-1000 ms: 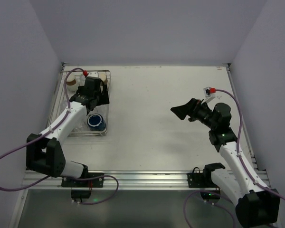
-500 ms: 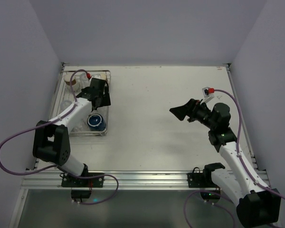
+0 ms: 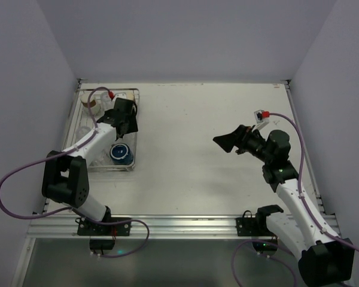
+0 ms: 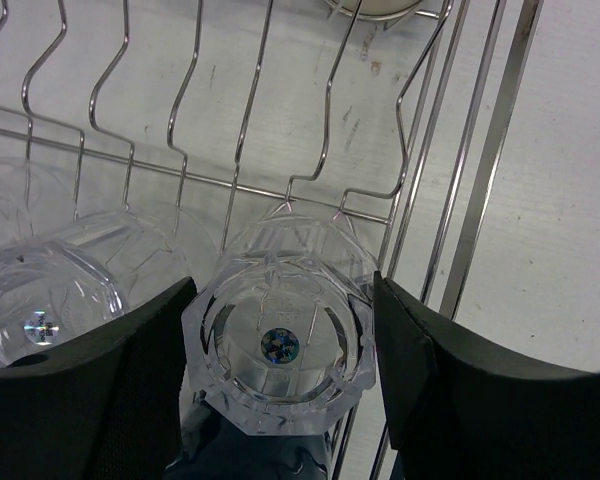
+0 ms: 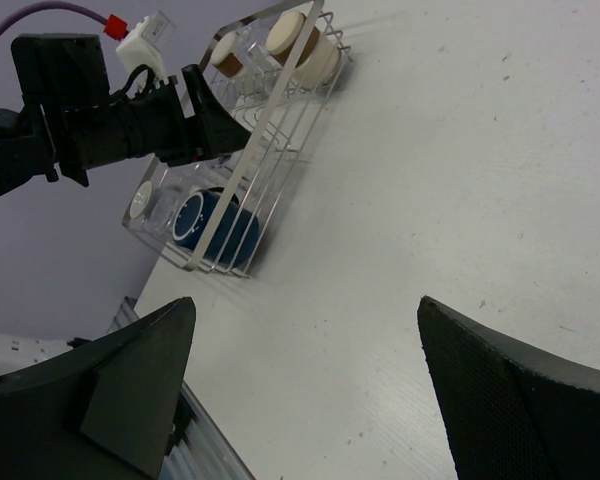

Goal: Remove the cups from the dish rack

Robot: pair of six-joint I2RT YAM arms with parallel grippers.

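Observation:
The silver wire dish rack (image 3: 110, 169) sits at the table's left. My left gripper (image 4: 280, 345) is down inside it, fingers pressed on both sides of an upside-down clear ridged tumbler (image 4: 278, 340) by the rack's right wall. A second clear tumbler (image 4: 40, 310) stands to its left. A dark navy mug (image 3: 121, 153) lies at the rack's near end. Tan cups with cream bases (image 3: 91, 103) stand at the far end; they also show in the right wrist view (image 5: 305, 45). My right gripper (image 3: 224, 142) is open and empty, held above the table far right of the rack.
Pale grey walls close in the table on the left, back and right. The aluminium rail (image 3: 179, 224) with both arm bases runs along the near edge. White tabletop (image 5: 460, 200) stretches between the rack (image 5: 270, 130) and the right arm.
My left gripper has shifted a little to the right inside the rack and its arm has swung in closer to the rack's left side. The right arm has hardly moved.

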